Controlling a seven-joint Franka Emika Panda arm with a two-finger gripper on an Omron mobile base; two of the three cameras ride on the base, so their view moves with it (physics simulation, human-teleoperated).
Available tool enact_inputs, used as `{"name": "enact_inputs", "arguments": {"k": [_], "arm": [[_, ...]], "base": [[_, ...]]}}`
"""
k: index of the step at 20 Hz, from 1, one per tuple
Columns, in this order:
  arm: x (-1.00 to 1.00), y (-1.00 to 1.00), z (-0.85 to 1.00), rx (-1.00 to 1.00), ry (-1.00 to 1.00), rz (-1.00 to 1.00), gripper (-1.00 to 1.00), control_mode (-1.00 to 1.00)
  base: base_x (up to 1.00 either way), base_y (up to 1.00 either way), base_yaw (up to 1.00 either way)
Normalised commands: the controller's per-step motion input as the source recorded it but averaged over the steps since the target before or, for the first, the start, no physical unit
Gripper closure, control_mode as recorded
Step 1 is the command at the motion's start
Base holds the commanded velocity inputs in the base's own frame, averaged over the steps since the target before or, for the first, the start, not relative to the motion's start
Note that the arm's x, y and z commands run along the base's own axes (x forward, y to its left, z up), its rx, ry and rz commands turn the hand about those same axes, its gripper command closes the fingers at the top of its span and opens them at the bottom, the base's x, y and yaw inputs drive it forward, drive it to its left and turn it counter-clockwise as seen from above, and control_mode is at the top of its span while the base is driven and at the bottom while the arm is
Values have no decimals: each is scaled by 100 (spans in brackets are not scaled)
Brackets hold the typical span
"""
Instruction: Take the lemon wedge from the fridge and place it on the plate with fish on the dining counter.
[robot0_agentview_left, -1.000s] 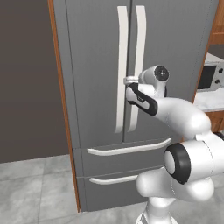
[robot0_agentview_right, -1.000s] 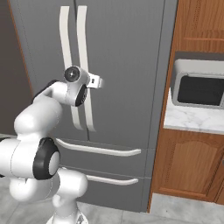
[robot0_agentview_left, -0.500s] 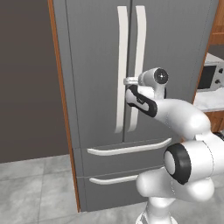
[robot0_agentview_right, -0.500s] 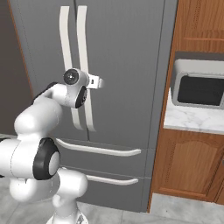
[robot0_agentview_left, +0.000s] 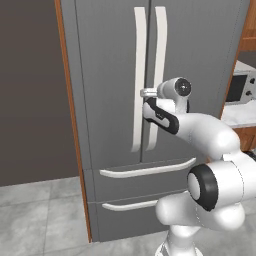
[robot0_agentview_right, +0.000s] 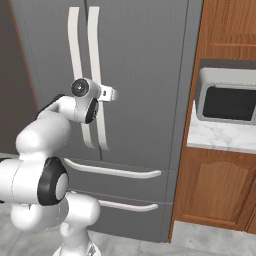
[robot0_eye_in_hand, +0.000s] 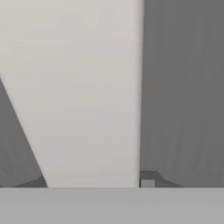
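The grey French-door fridge (robot0_agentview_left: 110, 75) (robot0_agentview_right: 145, 60) stands with both doors and both drawers closed, so the lemon wedge is hidden inside. My gripper (robot0_agentview_left: 156, 94) (robot0_agentview_right: 102, 92) is at mid-height on the right door's long pale handle (robot0_agentview_left: 159, 55) (robot0_agentview_right: 94, 45). In the hand view that handle (robot0_eye_in_hand: 92, 96) runs between the jaws, and one dark fingertip (robot0_eye_in_hand: 147, 183) presses against its right edge. My gripper (robot0_eye_in_hand: 94, 181) is shut on the handle. The plate with fish and the dining counter are out of view.
A microwave (robot0_agentview_right: 230, 102) sits on a marble counter (robot0_agentview_right: 220, 140) right of the fridge, over wooden cabinets (robot0_agentview_right: 215, 190). A dark wall (robot0_agentview_left: 30, 90) flanks the fridge's left side. Grey tiled floor (robot0_agentview_left: 40, 215) lies in front.
The jaws have come together around the right door's handle. The arm and the fridge doors have hardly moved.
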Motion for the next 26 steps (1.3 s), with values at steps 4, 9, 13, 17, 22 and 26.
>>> {"name": "enact_inputs", "arguments": {"k": [4,9,13,17,22,26], "arm": [[0,0,0,0,0,0,100,-100],[-27,0,0,0,-1,-1,100,-100],[-86,-8,0,0,-4,-5,100,-100],[-100,-16,3,0,-1,-9,100,-100],[-100,-21,3,0,-1,-13,100,-100],[-100,-29,3,3,-1,-17,100,-100]], "base": [[0,0,0],[0,0,0],[0,0,0],[0,0,0],[0,0,0],[0,0,0]]}}
